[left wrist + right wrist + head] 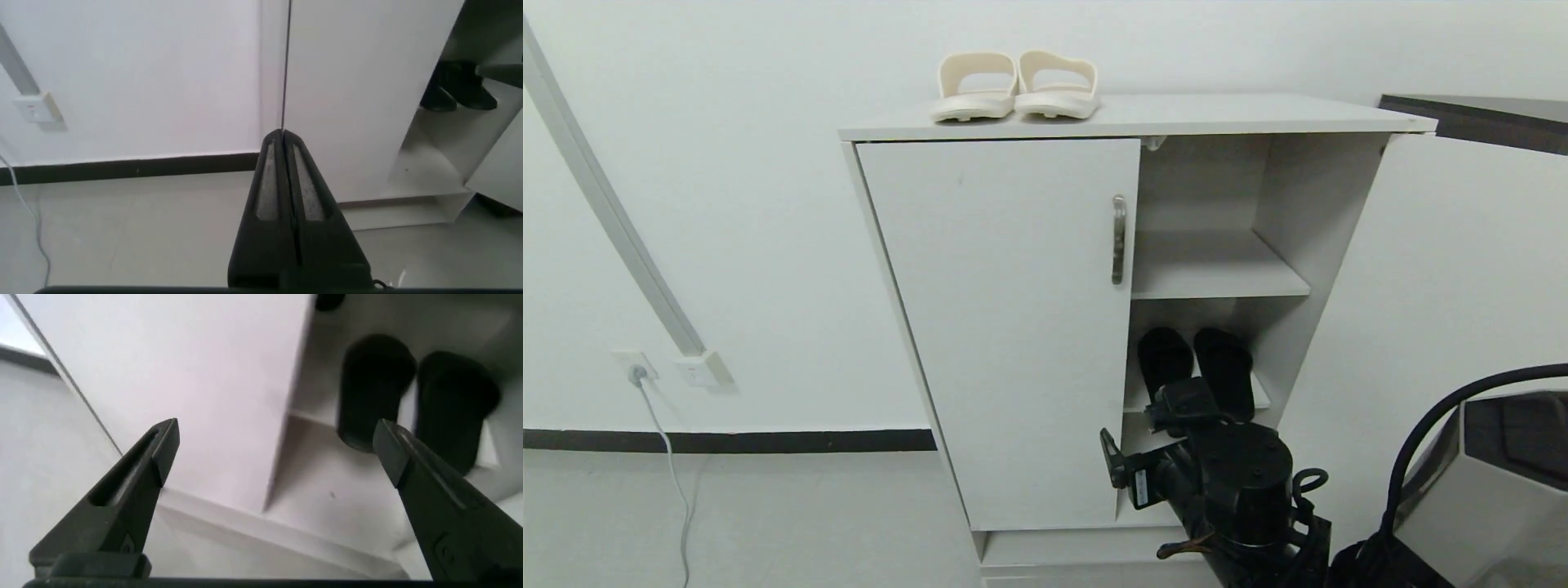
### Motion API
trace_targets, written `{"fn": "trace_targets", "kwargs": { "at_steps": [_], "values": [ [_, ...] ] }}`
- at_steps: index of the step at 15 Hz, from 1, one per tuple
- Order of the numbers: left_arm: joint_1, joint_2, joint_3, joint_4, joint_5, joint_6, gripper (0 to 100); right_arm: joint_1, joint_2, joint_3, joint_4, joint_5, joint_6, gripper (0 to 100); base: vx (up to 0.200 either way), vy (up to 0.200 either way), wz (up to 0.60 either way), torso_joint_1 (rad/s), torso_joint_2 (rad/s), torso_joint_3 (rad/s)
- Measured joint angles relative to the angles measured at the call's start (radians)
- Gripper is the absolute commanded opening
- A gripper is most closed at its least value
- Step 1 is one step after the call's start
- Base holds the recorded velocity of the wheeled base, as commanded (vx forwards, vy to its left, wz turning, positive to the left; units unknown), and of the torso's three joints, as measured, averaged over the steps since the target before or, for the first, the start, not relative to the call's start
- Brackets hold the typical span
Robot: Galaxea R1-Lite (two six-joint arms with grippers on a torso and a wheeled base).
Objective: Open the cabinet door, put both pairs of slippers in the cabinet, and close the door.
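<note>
Cream slippers (1015, 86) are set side by side atop the white cabinet (1258, 114), top centre of the head view; black slippers (1197, 367) are laid on its lower shelf (1134, 396), right of centre. The right gripper (274, 457) is held spread wide before them, the left gripper (283, 140) pressed together.

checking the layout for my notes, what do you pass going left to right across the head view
wall socket → cream slippers → door handle → black slippers → open cabinet door
</note>
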Motion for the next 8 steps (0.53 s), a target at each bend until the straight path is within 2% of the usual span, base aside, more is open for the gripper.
{"fn": "trace_targets", "kwargs": {
  "at_steps": [4,8],
  "values": [
    [0.001,0.0,0.0,0.0,-0.001,0.0,0,-0.002,0.007,0.029,-0.043,0.027,-0.027,100,0.0,0.2,0.0,0.005,0.0,-0.001],
    [0.0,0.0,0.0,0.0,-0.001,0.0,0,0.0,0.024,0.048,-0.073,0.035,-0.04,100,0.0,0.0,0.0,0.0,0.0,0.0]
  ]
}}
